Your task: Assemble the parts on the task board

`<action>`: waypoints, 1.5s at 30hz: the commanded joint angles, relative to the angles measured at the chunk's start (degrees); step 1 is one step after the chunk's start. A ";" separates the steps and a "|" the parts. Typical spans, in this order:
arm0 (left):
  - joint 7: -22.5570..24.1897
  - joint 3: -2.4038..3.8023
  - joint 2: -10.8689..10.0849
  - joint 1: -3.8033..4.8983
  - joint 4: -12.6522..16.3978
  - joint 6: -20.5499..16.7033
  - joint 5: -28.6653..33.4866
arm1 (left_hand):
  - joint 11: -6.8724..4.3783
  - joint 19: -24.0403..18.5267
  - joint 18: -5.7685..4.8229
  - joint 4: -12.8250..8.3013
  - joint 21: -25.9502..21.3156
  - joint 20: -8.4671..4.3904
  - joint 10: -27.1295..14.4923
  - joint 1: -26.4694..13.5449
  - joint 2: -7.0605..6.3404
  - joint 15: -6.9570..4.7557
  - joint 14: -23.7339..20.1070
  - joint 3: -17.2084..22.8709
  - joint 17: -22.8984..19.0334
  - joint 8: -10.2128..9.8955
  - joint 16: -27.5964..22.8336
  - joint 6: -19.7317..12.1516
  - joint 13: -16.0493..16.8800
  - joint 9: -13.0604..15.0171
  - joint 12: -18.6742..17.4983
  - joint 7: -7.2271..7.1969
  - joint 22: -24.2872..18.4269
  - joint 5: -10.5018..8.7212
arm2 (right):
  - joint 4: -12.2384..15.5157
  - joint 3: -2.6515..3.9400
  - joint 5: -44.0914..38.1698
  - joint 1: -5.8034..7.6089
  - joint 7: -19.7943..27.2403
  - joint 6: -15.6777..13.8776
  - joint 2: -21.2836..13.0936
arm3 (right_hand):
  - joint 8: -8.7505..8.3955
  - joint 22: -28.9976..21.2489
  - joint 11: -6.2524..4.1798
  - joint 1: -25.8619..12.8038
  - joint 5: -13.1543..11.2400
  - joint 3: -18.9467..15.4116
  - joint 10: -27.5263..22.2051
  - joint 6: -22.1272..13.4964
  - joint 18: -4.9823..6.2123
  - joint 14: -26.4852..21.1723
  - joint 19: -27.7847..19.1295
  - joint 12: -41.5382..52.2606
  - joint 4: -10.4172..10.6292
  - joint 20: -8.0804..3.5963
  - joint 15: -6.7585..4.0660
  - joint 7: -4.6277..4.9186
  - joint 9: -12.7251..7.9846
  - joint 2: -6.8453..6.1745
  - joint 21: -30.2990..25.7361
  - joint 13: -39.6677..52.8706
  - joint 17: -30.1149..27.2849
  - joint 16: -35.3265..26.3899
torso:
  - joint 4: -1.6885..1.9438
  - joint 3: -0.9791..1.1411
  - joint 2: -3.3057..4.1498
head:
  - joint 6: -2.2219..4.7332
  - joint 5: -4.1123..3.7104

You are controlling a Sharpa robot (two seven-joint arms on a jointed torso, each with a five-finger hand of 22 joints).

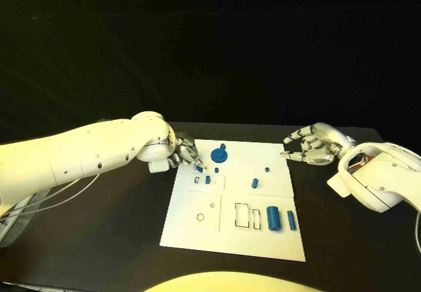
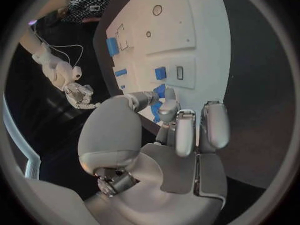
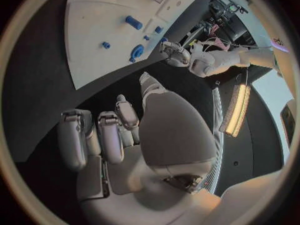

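- The counter [image 1: 105, 237] was seen as a flat, matt black surface carrying everything else.
- The task board [image 1: 232, 240], a thin white rectangular plate with outlined recesses and small holes, lay at the middle of the counter, between the two arms.
- The left robot hand [image 1: 184, 153], silver and many-fingered, was held at the board's far left corner; its fingertips [image 2: 164, 104] were closed about a small blue part [image 2: 158, 91] just above the plate, so it was judged to be grasping that piece. The step in hand was taken to be seating this part, and the next move was judged to call for fine alignment over a recess.
- The right robot hand [image 1: 309, 146] hovered off the board's far right corner, fingers curled inward on nothing.
- The round blue part [image 1: 219, 155] sat near the far edge of the board.
- Two smooth blue cylinders [image 1: 274, 215] lay side by side near the right edge.
- A small blue peg [image 1: 254, 182] stood mid-board.
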 commanded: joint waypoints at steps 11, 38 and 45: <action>0.66 -0.04 -0.62 -1.80 2.75 -2.48 -8.70 | -0.07 0.51 -0.96 -11.01 0.31 0.01 0.61 -0.36 -0.26 -0.58 4.69 10.59 10.45 0.17 0.26 1.27 0.48 -0.07 0.35 -0.54 0.26 1.11 | 0.04 0.02 -0.20 -0.03 0.82 0.14 -0.02 | 0.19 12.91 -0.09 -0.08 0.32 -0.40 -0.38 0.54 0.98 4.86 2.94 -0.15 0.01 0.10 -0.11 0.03 -0.10 0.27 -0.20 -0.07 11.13 -0.39 | 0.01 0.01 0.02 | -0.32 0.12; 0.75 -0.04 -1.83 -3.23 4.32 -0.08 -10.39 | -0.11 0.55 -0.97 -11.09 0.34 -0.02 0.69 -0.36 -0.40 -0.63 4.71 10.56 10.49 0.14 0.27 1.41 0.52 -0.08 0.33 -0.59 0.32 1.37 | -0.27 0.02 -0.45 -0.15 0.00 0.62 0.03 | 0.26 12.89 -0.12 -0.06 0.38 -0.42 -0.52 0.56 1.00 4.85 2.91 -0.26 -0.02 0.08 -0.14 0.01 -0.14 0.37 -0.28 -0.24 11.07 -0.43 | -0.07 0.05 0.03 | -0.60 0.21; 0.77 -0.04 -1.70 -3.45 4.00 0.28 -10.29 | -0.12 0.53 -0.97 -11.10 0.33 -0.03 0.69 -0.36 -0.43 -0.64 4.71 10.54 10.49 0.13 0.27 1.45 0.49 -0.10 0.30 -0.60 0.29 1.41 | -0.28 0.02 -0.56 -0.16 -0.05 0.76 -0.03 | 0.26 12.89 -0.12 -0.06 0.38 -0.42 -0.52 0.56 1.00 4.85 2.91 -0.26 -0.02 0.08 -0.14 0.01 -0.14 0.37 -0.28 -0.24 11.07 -0.43 | -0.09 0.08 0.02 | -0.58 0.39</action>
